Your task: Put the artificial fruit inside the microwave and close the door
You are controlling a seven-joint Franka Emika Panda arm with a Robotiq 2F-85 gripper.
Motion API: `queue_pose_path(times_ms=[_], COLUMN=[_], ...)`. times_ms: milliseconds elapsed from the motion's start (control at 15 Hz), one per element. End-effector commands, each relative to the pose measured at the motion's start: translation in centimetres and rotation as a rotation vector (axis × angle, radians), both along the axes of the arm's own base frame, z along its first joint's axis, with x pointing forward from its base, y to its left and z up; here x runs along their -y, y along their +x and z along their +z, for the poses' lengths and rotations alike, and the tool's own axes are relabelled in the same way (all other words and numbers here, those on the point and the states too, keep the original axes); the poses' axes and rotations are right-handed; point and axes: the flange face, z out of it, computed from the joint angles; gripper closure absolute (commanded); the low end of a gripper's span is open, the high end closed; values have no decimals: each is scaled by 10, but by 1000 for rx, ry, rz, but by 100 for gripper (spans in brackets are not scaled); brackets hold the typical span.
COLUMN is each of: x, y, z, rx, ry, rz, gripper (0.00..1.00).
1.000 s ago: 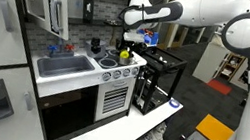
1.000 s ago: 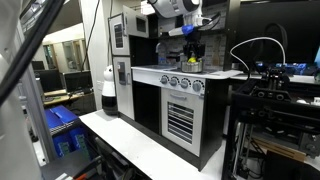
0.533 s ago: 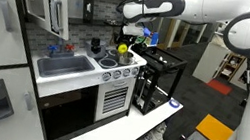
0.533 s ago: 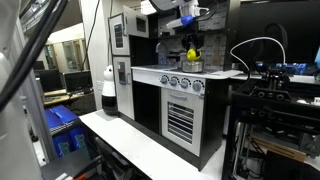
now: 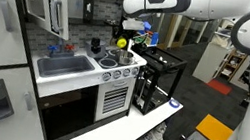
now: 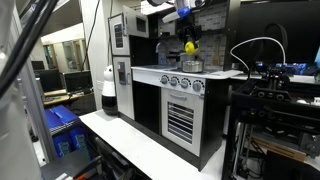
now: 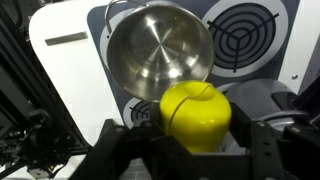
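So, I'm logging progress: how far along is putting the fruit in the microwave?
Done: the fruit is gripped in the fingers, lifted clear. In hand: the carry, with the fruit above the pot. Left: place it in the microwave, whose door stands open, then shut that door.

Robotics lab, not a home: a child's play kitchen (image 5: 68,112) with sink (image 5: 65,66) and stove knobs (image 5: 116,76) stands on a white surface (image 5: 128,128). A bare black metal frame (image 5: 161,81) sits at its three o'clock. Blue storage bins (image 6: 62,130) stand nearby.
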Motion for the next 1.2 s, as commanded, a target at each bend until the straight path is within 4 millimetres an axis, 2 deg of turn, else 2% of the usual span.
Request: queue_pose_path(times_ms=[0,467,1133], x=[-12,-37,-65], y=[-16,-42,-65], z=[20,40,46], rx=[55,130,180], ry=[-33,-55,-82], rz=[71,158,283], gripper=[58,58,58])
